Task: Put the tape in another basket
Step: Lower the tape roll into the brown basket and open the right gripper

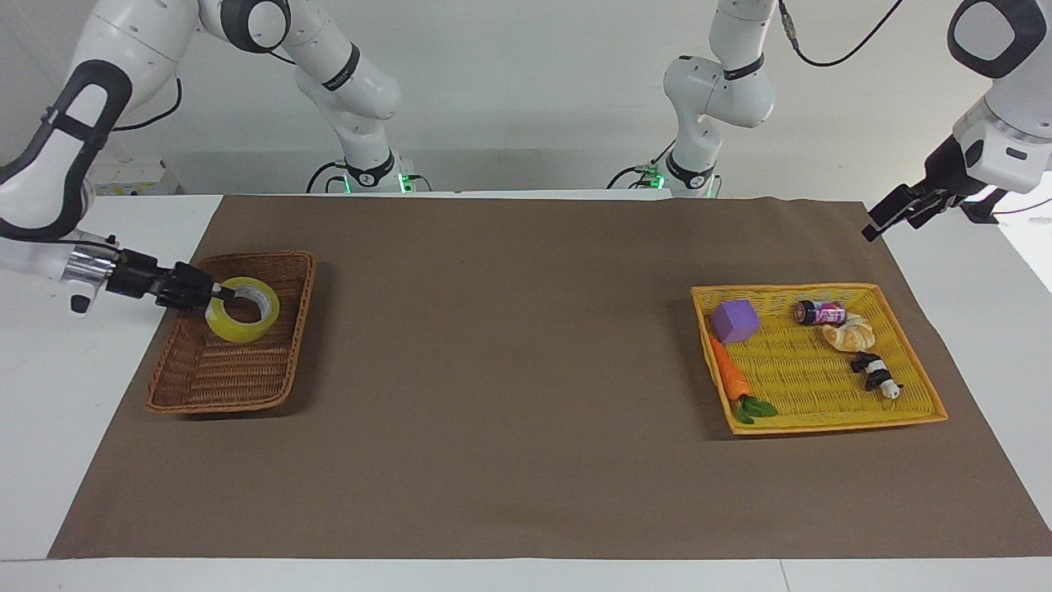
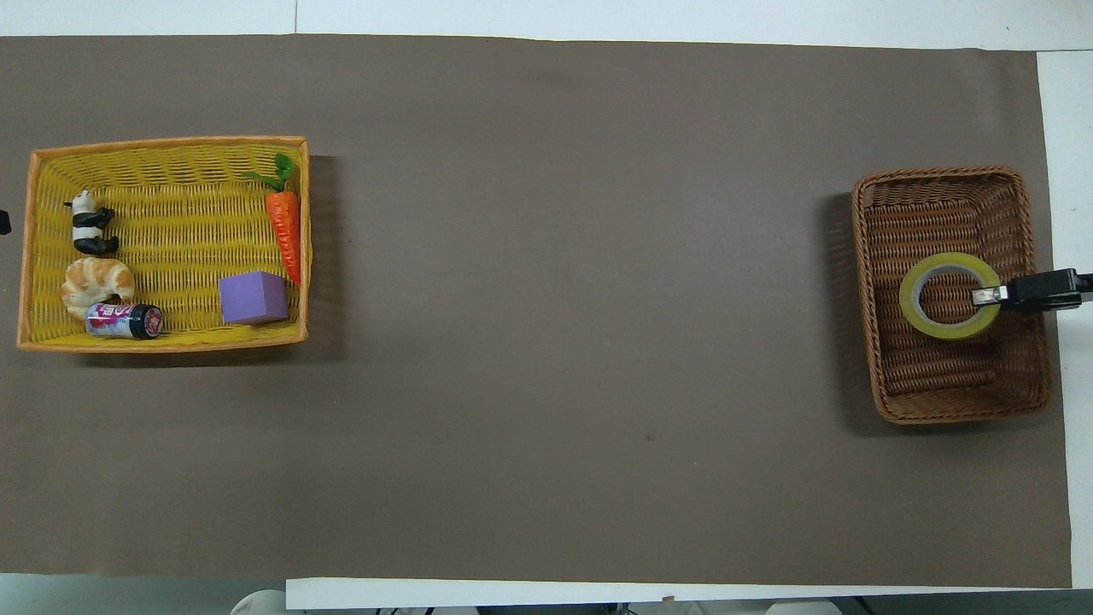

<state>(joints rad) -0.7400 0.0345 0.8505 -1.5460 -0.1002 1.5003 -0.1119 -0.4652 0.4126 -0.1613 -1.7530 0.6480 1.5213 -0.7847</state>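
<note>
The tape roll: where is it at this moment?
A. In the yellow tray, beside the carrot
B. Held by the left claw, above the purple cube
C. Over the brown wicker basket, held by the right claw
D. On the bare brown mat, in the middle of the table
C: the right claw is shut on the wall of the tape roll, which hangs over the inside of the brown wicker basket.
</note>
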